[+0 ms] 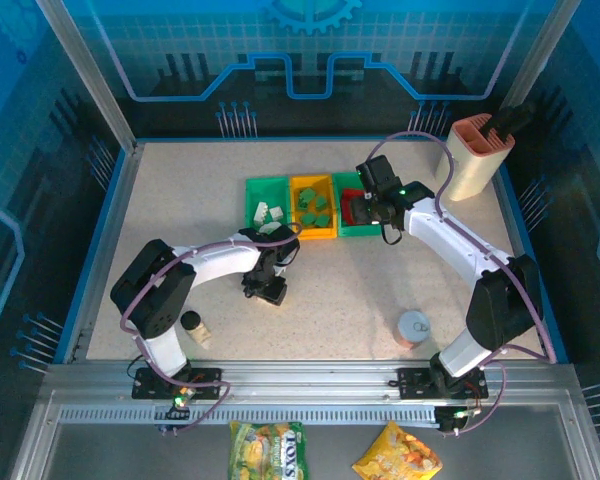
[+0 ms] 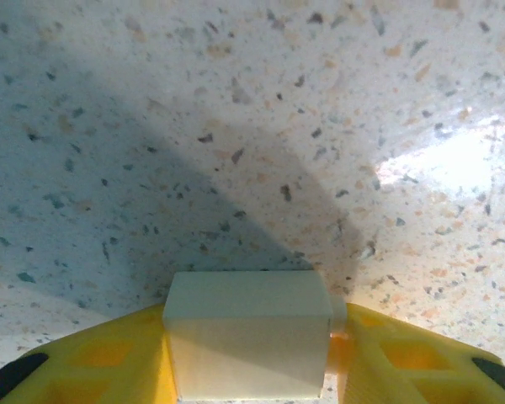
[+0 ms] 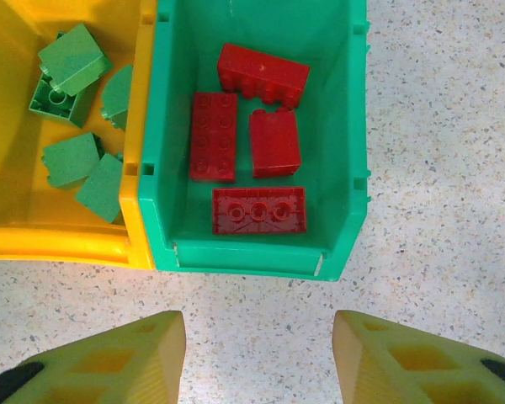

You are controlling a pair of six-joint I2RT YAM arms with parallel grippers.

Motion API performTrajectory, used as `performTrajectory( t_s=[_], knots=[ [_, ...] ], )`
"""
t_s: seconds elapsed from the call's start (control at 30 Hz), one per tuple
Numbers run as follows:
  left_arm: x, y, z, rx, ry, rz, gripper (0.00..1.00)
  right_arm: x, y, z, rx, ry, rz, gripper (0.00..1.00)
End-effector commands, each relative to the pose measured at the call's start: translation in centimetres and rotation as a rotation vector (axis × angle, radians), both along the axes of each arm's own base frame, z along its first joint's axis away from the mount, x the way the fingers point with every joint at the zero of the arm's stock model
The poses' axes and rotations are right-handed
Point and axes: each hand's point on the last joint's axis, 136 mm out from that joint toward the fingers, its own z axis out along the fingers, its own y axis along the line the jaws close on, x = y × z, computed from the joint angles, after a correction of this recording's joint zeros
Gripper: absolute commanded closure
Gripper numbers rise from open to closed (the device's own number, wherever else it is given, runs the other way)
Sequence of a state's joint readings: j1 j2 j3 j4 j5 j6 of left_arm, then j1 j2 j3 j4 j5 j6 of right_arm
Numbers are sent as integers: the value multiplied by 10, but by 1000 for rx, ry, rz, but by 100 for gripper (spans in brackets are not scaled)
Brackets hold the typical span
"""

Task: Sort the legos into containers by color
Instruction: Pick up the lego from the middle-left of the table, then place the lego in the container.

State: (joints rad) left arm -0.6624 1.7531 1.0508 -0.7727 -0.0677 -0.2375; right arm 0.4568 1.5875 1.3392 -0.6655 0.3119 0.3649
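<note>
A cream-white lego [image 2: 248, 337] lies on the speckled table, and my left gripper [image 2: 252, 320] is shut on it, one yellow finger against each side. In the top view this gripper [image 1: 268, 290] is down at the table, in front of the containers. The left green bin [image 1: 252, 190] holds white legos [image 1: 270, 212]. Several green legos [image 3: 71, 156] lie in the yellow bin [image 3: 67, 240], and several red legos [image 3: 259, 209] in the right green bin [image 3: 252, 257]. My right gripper [image 3: 257, 337] hangs open and empty just in front of that bin, by the right bin [image 1: 373, 215] in the top view.
A round tin can [image 1: 413, 328] stands near the right arm's base and a small black-lidded jar [image 1: 192, 325] near the left one. A tall beige-and-pink holder [image 1: 475, 155] stands at the back right. Two snack bags [image 1: 268, 448] lie below the table's front rail.
</note>
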Motion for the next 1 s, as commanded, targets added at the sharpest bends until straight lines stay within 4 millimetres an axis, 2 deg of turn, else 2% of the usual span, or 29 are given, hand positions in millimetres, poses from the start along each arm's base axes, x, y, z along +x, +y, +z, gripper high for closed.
performTrajectory(
  t_s=[0.0, 0.3, 0.63, 0.73, 0.97],
  knots=[
    [17, -2, 18, 11, -70, 18, 55, -6, -13, 9, -22, -13, -17, 50],
    [66, -9, 54, -36, -173, 64, 55, -17, -23, 9, -45, -11, -24, 50],
    [135, 5, 92, -65, -287, 155, 55, -34, -47, 16, -77, -20, -53, 50],
    [157, 8, 100, -83, -314, 179, 55, -40, -56, 17, -82, -18, -67, 50],
    [206, 10, 104, -103, -356, 228, 54, -52, -73, 21, -88, -21, -88, 49]
  ],
)
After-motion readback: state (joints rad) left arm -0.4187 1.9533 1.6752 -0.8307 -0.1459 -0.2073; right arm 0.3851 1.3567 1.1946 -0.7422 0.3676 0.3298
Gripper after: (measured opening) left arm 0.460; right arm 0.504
